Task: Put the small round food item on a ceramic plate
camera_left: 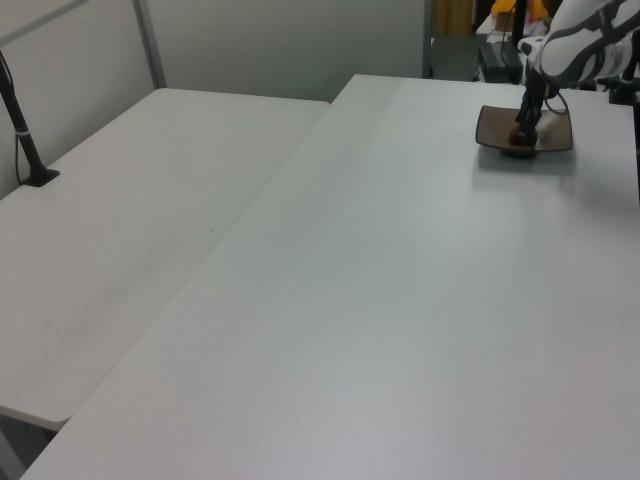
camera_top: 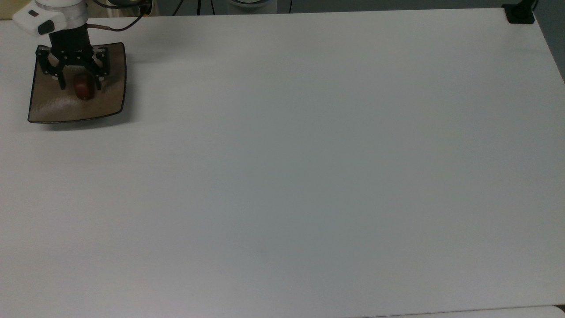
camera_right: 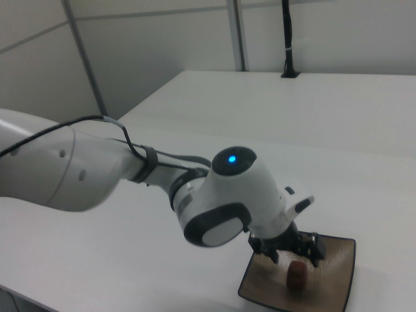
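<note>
White table [camera_top: 309, 154], large and matt: formed the foreground and bore all else; a second white table [camera_left: 130, 240] adjoined it on the left view's left, with a dark post [camera_left: 22, 130] clamped at that table's far edge. Ceramic plate [camera_top: 106, 101], square, tan-beige, with a thin dark rim and upturned corners: stood flat on the main table in the top view's upper-left corner, at the far right of the left view [camera_left: 552, 135] and at the bottom of the right view [camera_right: 338, 273]. Small round food item [camera_top: 83, 87], reddish-brown and glossy: lay on the plate's surface, toward its middle and slightly to the far side in the top view, and appeared as a small upright lump in the right view [camera_right: 297, 275]. Gripper [camera_top: 80, 85], black: stood directly over the plate, its jaws spread apart, one finger on either side of the food item with a gap showing between each finger and the lump, so it gripped nothing. Robot arm [camera_right: 97, 169], white, with a blue light on its wrist housing and a black cable: reached down to the plate from the right view's left.
</note>
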`<state>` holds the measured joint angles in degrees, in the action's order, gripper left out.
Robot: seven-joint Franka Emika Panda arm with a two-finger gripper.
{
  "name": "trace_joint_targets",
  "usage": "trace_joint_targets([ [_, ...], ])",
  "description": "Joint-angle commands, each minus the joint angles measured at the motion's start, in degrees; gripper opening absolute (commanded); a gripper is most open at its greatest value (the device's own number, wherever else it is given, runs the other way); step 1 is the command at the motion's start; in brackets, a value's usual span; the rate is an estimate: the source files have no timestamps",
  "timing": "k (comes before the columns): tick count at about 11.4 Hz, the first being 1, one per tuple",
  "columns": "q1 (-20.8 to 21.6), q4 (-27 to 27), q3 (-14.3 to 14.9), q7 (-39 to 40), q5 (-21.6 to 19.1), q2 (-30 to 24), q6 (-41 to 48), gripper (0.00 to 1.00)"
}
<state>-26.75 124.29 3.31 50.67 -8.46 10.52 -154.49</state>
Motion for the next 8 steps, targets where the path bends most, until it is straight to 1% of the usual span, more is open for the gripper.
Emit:
trace_joint_targets([
  [1, 0.56, -7.35, -0.41, -0.39, -1.74, -7.42, 19.41, 1.00],
  [2, 0.74, -13.22, -0.67, -3.44, -1.74, -8.48, 28.97, 1.00],
  [3, 1.52, -20.42, -0.59, -7.13, -1.65, -8.50, 39.86, 1.00],
  [4, 1.53, -26.84, -0.68, -10.12, -1.65, -8.50, 48.67, 1.00],
  [5, 2.23, -30.73, -0.68, -12.59, -1.83, -8.76, 54.59, 1.00],
  [6, 3.62, -33.38, -0.68, -16.36, -1.91, -9.80, 57.78, 1.00],
  [7, 4.60, -34.98, -0.68, -21.88, -2.70, -10.60, 60.68, 1.00],
  [8, 6.69, -35.86, -0.68, -27.50, -3.66, -11.39, 63.15, 1.00],
])
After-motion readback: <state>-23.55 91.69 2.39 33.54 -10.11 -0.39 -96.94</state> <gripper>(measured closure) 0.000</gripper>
